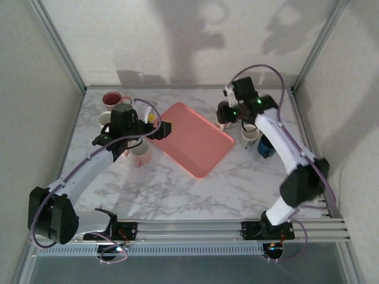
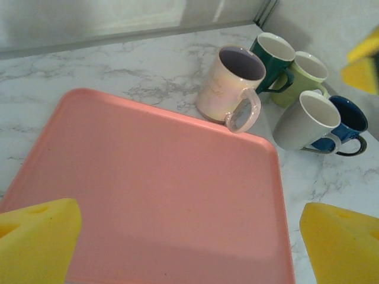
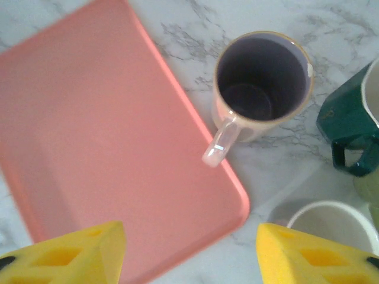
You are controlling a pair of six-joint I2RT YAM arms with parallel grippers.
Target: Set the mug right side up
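Pale pink mug (image 3: 260, 83) stands upright, mouth up, lavender inside, on the marble tabletop (image 3: 284, 18). It sits upper centre-right in the rt wrist view, just beside the right edge of the pink tray (image 3: 100, 130). Its handle points to lower left there & overlaps the tray rim; can't tell if they touch. In the left wrist view the same mug is at upper centre, just past the tray's far edge, handle toward lower right.

Right gripper (image 3: 192, 254): its yellow fingers (image 3: 65, 254) sit at the bottom corners of its own view. They are spread apart w/ nothing gripped; only the tray corner & tabletop lie btwn them. The mug is higher in that frame, clear of both fingers. In the top view this gripper is right of centre, upper half, by the tray's right side.

Left gripper (image 2: 189, 236): jaws wide, yellow pads at lower left & lower right of its view, holding nothing, over the tray. In the top view it's left of centre, at the tray's left corner.

Other mugs in the left wrist view are all mouth up, in a cluster at upper right:
- dark green mug (image 2: 272, 59), just beside the pink one
- light green mug (image 2: 305, 74), next to it
- white mug (image 2: 305, 121), lower
- blue mug (image 2: 350, 121), tight against the white one's right side

In the top view's upper left a red mug (image 1: 111, 98) stands near the table's back edge, w/ pale mugs close by, partly hidden by the left arm.
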